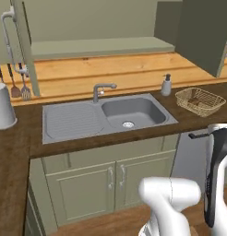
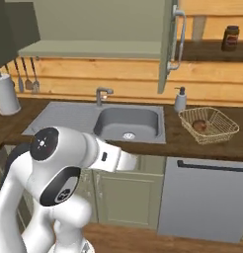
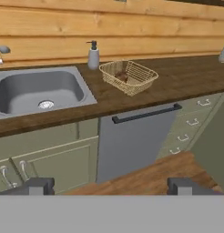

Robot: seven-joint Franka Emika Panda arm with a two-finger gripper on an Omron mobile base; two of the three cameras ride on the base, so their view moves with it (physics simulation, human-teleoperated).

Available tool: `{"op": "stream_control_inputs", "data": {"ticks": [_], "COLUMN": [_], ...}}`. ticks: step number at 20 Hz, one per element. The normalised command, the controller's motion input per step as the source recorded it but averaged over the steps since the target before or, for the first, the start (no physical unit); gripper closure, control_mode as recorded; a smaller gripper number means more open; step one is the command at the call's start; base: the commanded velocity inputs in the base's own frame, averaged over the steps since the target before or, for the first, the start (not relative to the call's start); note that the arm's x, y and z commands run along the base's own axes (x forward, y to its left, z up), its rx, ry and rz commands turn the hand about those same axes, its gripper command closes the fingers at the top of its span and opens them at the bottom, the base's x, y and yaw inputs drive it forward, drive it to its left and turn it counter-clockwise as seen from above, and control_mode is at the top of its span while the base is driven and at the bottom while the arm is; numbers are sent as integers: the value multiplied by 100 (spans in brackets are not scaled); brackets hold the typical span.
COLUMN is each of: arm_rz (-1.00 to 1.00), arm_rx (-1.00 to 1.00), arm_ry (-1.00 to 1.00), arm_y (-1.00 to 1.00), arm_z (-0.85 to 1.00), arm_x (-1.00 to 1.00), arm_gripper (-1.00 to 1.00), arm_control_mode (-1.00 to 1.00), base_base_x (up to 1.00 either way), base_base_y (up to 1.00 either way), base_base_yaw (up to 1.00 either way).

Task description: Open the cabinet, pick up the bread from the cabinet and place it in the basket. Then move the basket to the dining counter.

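Left base view: cabinet (image 1: 194,32) doors swung open, shelf bare. Right base view: bread (image 2: 199,126) apparently lying inside basket (image 2: 209,124) on desk (image 2: 192,143), ready for transport. Hand view: end effector (image 3: 112,185) spread wide, empty, facing basket.

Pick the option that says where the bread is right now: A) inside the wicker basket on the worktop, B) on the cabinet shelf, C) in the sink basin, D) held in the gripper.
A: the dark-brown bread lies inside the basket on the worktop right of the sink, while the cabinet shelf is bare and the open gripper holds nothing.
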Motion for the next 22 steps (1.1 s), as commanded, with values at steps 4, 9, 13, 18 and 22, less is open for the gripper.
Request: {"op": "stream_control_inputs", "data": {"ticks": [4,9,13,18,22], "arm_rz": [0,0,0,0,0], "arm_rx": [0,0,0,0,0], "arm_ry": [0,0,0,0,0], "arm_y": [0,0,0,0,0], "arm_z": [0,0,0,0,0], "arm_x": [0,0,0,0,0], "arm_gripper": [-100,-100,-100,-100,-100], "arm_control_mode": [100,100,100,100,100], "base_base_x": [1,73,100,27,7], "base_base_y": [-100,-100,-100,-76,-78], "base_base_yaw": [-4,0,9,21,15]}}
